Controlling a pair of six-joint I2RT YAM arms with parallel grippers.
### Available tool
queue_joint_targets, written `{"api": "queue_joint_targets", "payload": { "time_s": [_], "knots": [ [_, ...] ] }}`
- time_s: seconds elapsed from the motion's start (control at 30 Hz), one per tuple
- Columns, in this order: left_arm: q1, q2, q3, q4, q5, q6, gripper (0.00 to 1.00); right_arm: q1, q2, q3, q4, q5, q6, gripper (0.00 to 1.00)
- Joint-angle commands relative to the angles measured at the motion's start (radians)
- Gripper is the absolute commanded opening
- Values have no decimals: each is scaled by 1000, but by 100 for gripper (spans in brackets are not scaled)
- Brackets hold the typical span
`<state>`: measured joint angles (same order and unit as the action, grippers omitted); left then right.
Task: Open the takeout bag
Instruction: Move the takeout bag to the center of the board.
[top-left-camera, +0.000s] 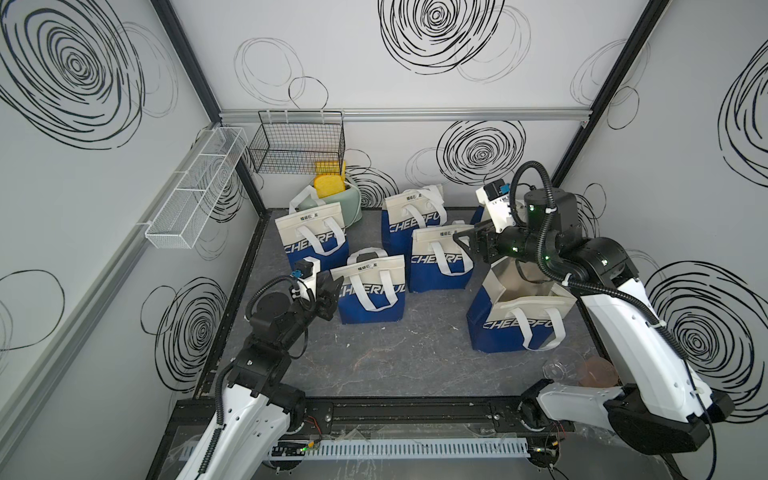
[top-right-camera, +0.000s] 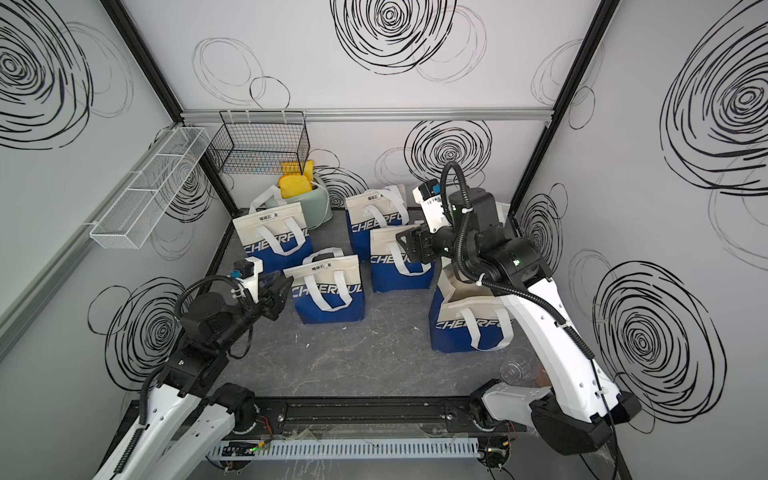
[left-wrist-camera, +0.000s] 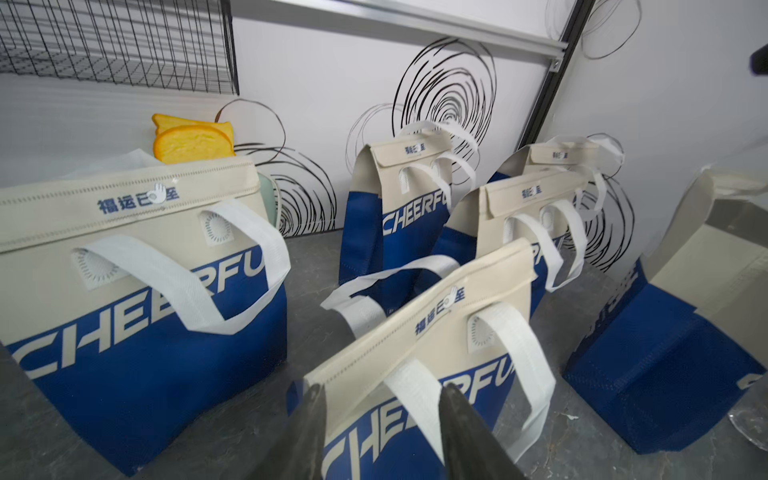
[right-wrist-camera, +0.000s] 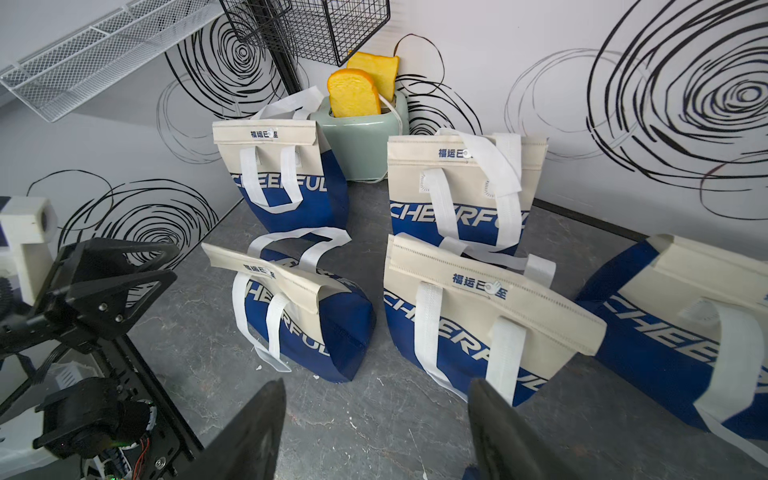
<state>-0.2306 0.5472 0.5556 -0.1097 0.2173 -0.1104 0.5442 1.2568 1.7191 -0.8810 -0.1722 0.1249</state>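
takeout bag (top-left-camera: 372, 291) is seen standing upright near the front middle of a dark grey, marbled tabletop (top-left-camera: 395, 361), just beside the left gripper (top-left-camera: 334, 289). it is made of matte non-woven cloth and is boxy in shape, cream on the upper half and deep blue below, with slanted pale lettering across the front. one flat white webbing handle is looped on its face, another on its back, and each end is stitched under a round patch. its top is closed: a cream flap lined with stitch holes is folded over the front, and a small round white fastener is seen beside blue printed characters.

in the left wrist view the two dark, wedge-shaped fingers (left-wrist-camera: 309, 419) are held apart, with the bag's upper front corner and one handle seen between them; no cloth is seen pinched. the right gripper (top-left-camera: 463, 245) is held above the bags at the back right, its jaws spread and empty.

four other closed bags of the same kind are stood behind. one open bag (top-left-camera: 523, 320), with greyish lining shown, is set at the front right. a smooth mint-green toaster (top-left-camera: 349, 208) with two spongy yellow bread slices (top-left-camera: 328, 185) is placed in the back left corner, under a black wire basket (top-left-camera: 299, 141). a white mesh shelf (top-left-camera: 195, 183) is fixed to the left wall.
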Motion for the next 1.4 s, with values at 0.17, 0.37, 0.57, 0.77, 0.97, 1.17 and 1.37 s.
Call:
{"api": "queue_joint_targets", "payload": {
  "time_s": [0.17, 0.37, 0.57, 0.77, 0.97, 1.17, 1.37],
  "knots": [
    [185, 75, -144, 160, 341, 108, 38, 38, 12, 16, 63, 15, -28, 72],
    [228, 160, -176, 277, 464, 172, 37, 78, -18, -29, 52, 75, -52, 73],
    [225, 205, -194, 410, 511, 182, 32, 92, -49, -83, 46, 85, -51, 73],
    [217, 260, -186, 472, 494, 194, 28, 109, -47, -113, 46, 81, -44, 73],
    [216, 272, -143, 394, 439, 251, 31, 121, -31, -102, 43, 90, -49, 73],
    [248, 189, -152, 278, 430, 267, 54, 123, -36, -110, 39, 108, -55, 73],
    [291, 141, -178, 256, 416, 267, 64, 125, -40, -135, 50, 120, -59, 73]
  ]
}}
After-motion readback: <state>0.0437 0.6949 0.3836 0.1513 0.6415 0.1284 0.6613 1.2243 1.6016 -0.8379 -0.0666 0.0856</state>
